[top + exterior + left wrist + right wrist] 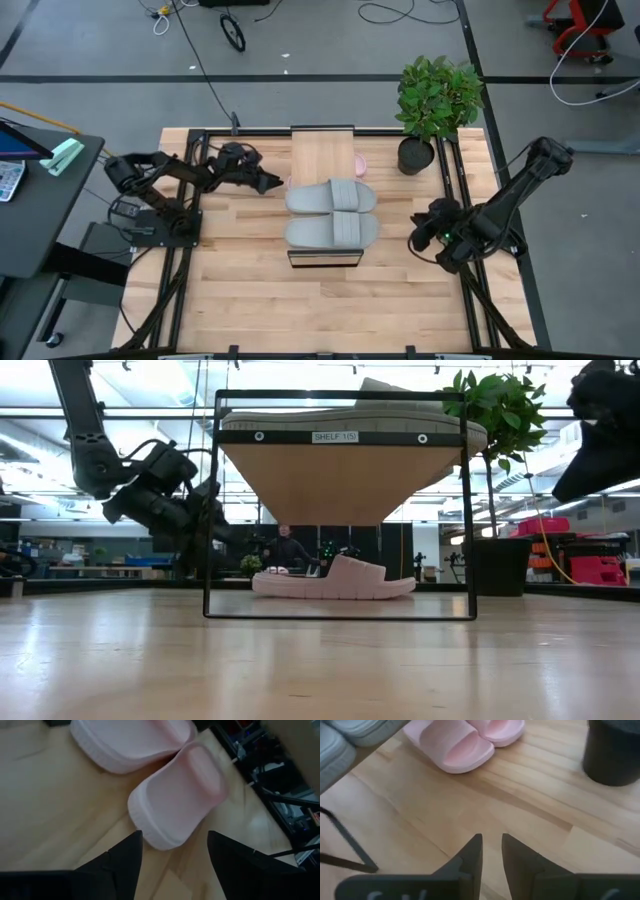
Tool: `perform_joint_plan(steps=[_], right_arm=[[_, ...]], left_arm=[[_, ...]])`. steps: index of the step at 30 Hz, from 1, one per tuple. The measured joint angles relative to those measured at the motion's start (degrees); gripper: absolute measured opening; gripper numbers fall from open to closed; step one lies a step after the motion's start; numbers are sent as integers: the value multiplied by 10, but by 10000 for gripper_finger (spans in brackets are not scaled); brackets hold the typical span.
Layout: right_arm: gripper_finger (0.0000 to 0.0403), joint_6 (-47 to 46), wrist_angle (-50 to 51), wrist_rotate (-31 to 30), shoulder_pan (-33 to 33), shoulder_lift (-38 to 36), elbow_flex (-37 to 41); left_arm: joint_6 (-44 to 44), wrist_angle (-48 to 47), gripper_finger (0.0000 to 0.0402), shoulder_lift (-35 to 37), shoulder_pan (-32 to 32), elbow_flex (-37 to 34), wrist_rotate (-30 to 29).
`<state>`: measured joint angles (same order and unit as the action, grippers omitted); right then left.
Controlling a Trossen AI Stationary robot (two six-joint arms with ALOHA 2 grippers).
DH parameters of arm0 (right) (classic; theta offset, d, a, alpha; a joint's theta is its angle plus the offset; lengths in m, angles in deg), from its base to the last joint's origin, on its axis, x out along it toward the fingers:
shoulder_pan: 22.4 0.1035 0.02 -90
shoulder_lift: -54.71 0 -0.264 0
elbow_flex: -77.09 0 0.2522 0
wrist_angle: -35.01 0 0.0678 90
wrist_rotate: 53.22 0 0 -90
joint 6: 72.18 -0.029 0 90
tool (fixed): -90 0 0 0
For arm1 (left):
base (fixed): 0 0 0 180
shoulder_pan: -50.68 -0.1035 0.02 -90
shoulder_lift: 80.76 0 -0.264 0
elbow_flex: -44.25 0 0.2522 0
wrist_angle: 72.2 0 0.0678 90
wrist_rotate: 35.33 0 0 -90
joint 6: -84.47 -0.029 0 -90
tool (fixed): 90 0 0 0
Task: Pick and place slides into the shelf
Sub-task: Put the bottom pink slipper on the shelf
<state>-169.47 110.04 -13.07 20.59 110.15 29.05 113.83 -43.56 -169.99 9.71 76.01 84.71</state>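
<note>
The shelf (322, 150) stands at the table's middle. Two grey slides (332, 197) (332, 231) lie side by side, soles down, on its plank top. Two pink slides (180, 795) (135, 742) lie on the table under the shelf, and one shows in the low view (335, 578). My left gripper (175, 855) is open at the shelf's left side (270, 183). Its fingers stand just short of the nearer pink slide's end and touch nothing. My right gripper (491, 852) hovers right of the shelf (420, 237), empty, its fingers together but for a narrow gap.
A potted plant (430, 110) stands in a dark pot (615, 750) at the far right of the shelf. The shelf's dark frame legs (210, 510) rise beside my left gripper. Bare tabletop (330, 310) lies near the front edge.
</note>
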Motion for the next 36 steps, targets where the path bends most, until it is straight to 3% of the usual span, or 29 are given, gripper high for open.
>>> perform_joint_plan(steps=[7,17,36], right_arm=[[59,-30,-35,-51,50,0,47],[52,-80,-100,-52,79,0,106],[58,-75,-122,-58,78,0,109]], left_arm=[[28,75,228,-60,1,0,12],[76,165,235,-120,1,2,13],[71,90,261,-122,6,18,-1]])
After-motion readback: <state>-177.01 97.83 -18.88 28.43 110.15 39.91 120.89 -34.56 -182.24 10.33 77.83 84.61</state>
